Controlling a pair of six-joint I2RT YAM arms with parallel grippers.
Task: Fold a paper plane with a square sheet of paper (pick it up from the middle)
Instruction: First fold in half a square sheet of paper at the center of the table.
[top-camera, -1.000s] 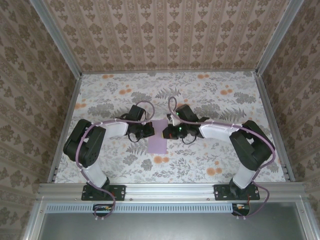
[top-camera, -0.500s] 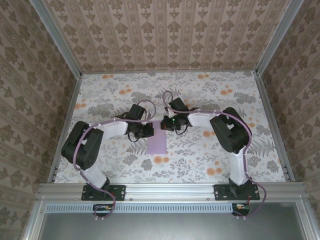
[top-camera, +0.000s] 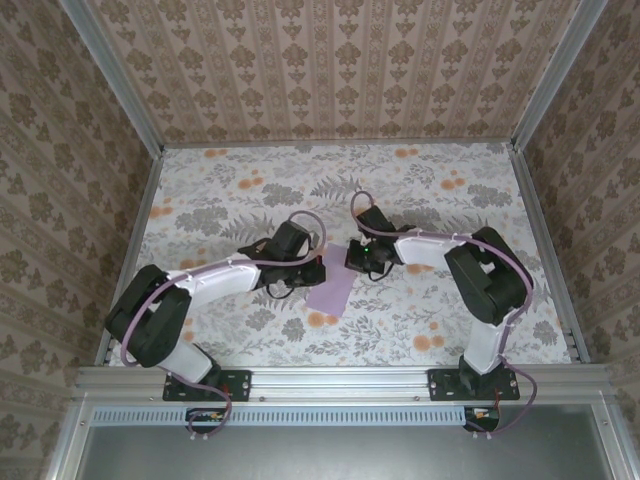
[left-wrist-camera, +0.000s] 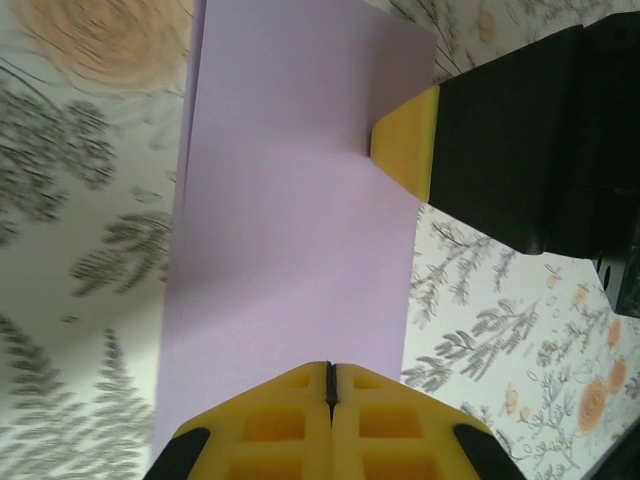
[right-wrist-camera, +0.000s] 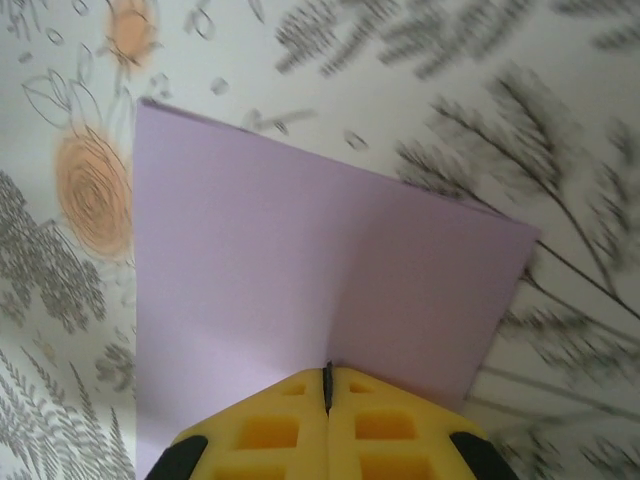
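The square sheet of paper is plain lilac and lies folded into a long rectangle, tilted on the floral tablecloth. My left gripper is shut at the paper's left side. In the left wrist view its yellow tips meet over the paper. My right gripper is shut at the paper's upper right end, and its yellow fingertip touches that edge. In the right wrist view the shut tips sit on the paper, where a soft shadow edge runs up from them. Whether either pinches paper is not visible.
The floral tablecloth covers the table. Patterned walls with aluminium rails close in the left, right and back. Both arm bases sit on the near rail. The two grippers are close together over the paper.
The paper has turned from upright to tilted and shifted slightly right and nearer. The left gripper moved right to the paper; the right arm's elbow swung and its gripper sits at the top corner.
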